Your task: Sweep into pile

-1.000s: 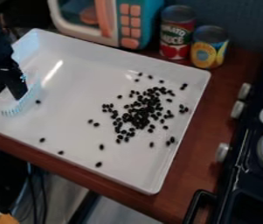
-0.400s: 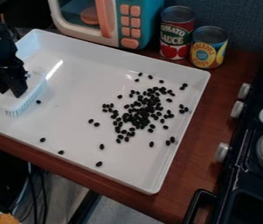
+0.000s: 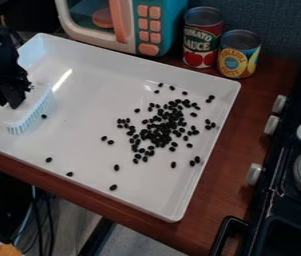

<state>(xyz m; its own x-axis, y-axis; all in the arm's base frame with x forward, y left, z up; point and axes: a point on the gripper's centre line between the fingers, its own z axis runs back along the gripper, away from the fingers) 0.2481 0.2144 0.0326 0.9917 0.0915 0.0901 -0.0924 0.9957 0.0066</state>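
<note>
Gripper [image 3: 10,105] jaws look narrow, clamped on the white brush [image 3: 30,115]; contact is partly hidden, so not certain. Bristles sit just below the jaws, at or near the tray [image 3: 86,137] floor. Main bean cluster [image 3: 161,131] is well apart from the jaws, toward the opposite wall. Risks: hard bristle drag could twist the brush in the grip; too high a pass skips the lone bean [image 3: 44,116] beside the bristles; a fast stroke could scatter the cluster.

Surface [image 3: 229,165]: it is of reddish-brown wood
Wall [image 3: 283,22]: dark blue-grey, behind the surface
Stove [image 3: 279,200]: black, with pale knobs [image 3: 253,174], at the right
Floor [image 3: 139,242]: a grey part, low in the view
</note>
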